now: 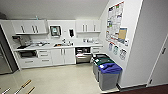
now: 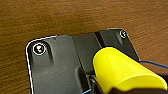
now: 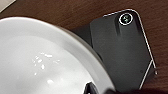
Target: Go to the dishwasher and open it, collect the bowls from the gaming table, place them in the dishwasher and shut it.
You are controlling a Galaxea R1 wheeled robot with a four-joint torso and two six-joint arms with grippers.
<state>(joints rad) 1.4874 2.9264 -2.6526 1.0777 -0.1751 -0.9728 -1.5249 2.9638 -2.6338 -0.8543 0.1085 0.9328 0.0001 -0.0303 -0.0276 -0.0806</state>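
The dishwasher (image 1: pixel 83 55) sits under the counter at the far wall, right of the white cabinet doors. Its dark inside and a rack show above a grey front panel. In the left wrist view a yellow bowl (image 2: pixel 122 72) hangs close over brown floor, with my left gripper (image 2: pixel 91 81) shut on its edge. A large white bowl (image 3: pixel 42 62) shows in the right wrist view, also above brown floor, with my right gripper (image 3: pixel 91 88) shut on its rim. The gaming table is out of view but for its rods at the lower left.
A row of grey waste bins (image 1: pixel 107 72) with green and blue lids stands along the right wall near the dishwasher. A steel fridge (image 1: pixel 3 60) is at the left. Rods with wooden handles (image 1: pixel 25 85) poke in at the lower left. Pale floor (image 1: pixel 60 77) lies between me and the counter.
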